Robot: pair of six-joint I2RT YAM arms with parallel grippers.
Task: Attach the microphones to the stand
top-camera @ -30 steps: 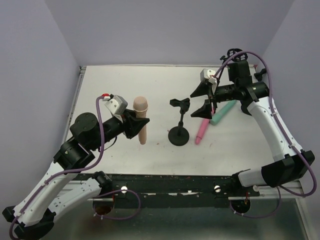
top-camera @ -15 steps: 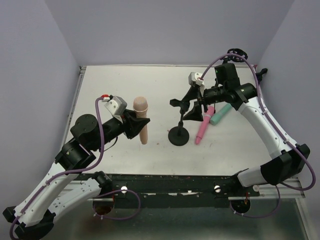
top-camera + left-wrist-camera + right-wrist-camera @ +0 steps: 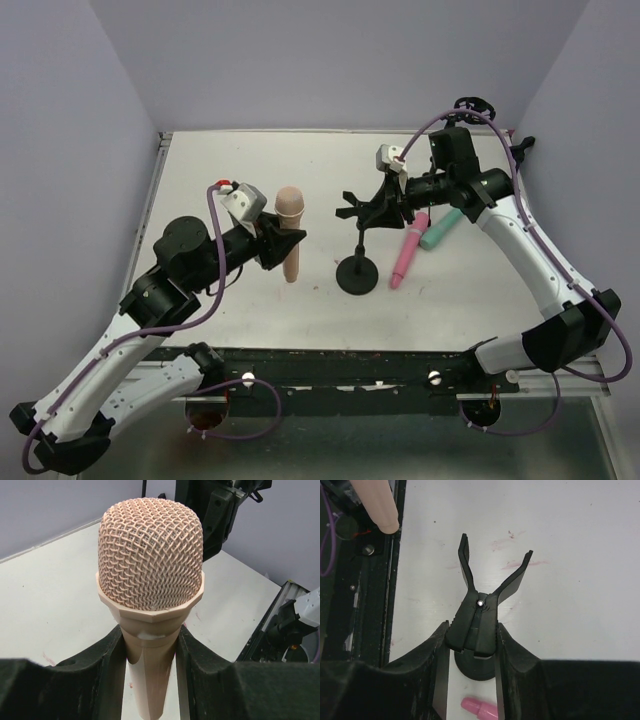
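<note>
My left gripper is shut on the peach-beige microphone and holds it upright, mesh head up, left of the stand. In the left wrist view both fingers press its handle just below the head. The black stand has a round base and a clip on top. My right gripper is shut on the clip's handles, and the clip's two prongs are spread apart. The pink microphone and the teal microphone lie on the table right of the stand.
The white table is boxed in by pale purple walls at the back and sides. A black rail runs along its near edge. The pink microphone's end lies close beside the stand's base.
My right gripper has moved slightly left at the stand and closed on the clip's handles. My left arm has carried the peach-beige microphone slightly right, toward the stand.
</note>
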